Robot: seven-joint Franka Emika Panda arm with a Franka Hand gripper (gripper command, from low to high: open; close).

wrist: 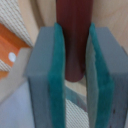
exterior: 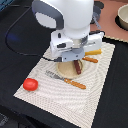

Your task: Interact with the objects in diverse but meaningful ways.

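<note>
Up close, my wrist view fills with the gripper (wrist: 75, 75): two grey fingers (wrist: 42, 75) with teal pads, and the brown sausage stick (wrist: 74, 37) standing between them. Both pads sit close along its sides, and the pincer is part open around the stick. The rounded end of the stick shows just inside the pads. An orange handle (wrist: 11, 47) crosses one corner, and tan plate shows behind.

My exterior view gives none of that grip detail; the white arm body hides the fingertips. It does give the layout. The gripper (exterior: 76, 59) hangs over the round tan plate (exterior: 64, 70), where part of the sausage stick (exterior: 77, 67) pokes out below the arm. The plate lies near the middle of a pale striped mat (exterior: 90, 100).

From the plate: the red tomato (exterior: 30, 84) sits at eight o'clock, well apart, close to the mat's edge. A fork (exterior: 65, 80) with an orange handle lies just beside the plate at five o'clock. Another orange-handled piece (exterior: 90, 60) lies at two o'clock, with a yellow item (exterior: 94, 51) beyond it. A grey pot (exterior: 123, 17) stands far off at one o'clock, off the mat.

Open mat stretches from five to seven o'clock. Dark tabletop (exterior: 15, 55) surrounds the mat.
</note>
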